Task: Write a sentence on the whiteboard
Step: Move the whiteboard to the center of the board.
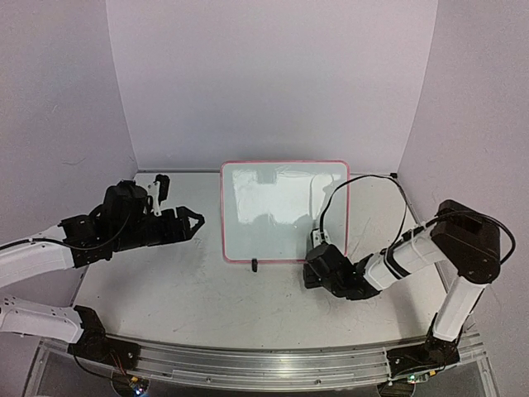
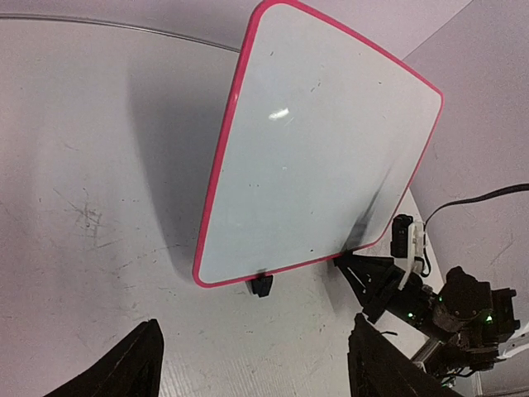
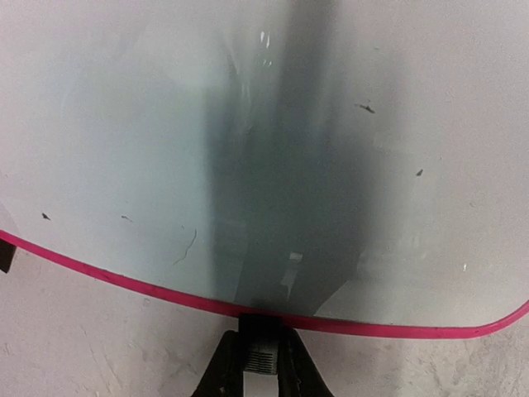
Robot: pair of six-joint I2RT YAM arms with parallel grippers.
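Two grippers flank the small rectangular whiteboard with the red-pink rim (image 1: 281,211), which stands on the scribbled grey tabletop (image 1: 165,285), its white face carrying only a few dark specks. The right gripper (image 1: 316,248) meets the board's near right corner, fingers pinched almost together on a small black clip foot (image 3: 260,324) under the rim. The left gripper (image 1: 197,221) hovers well to the board's left, jaws spread wide, holding nothing.
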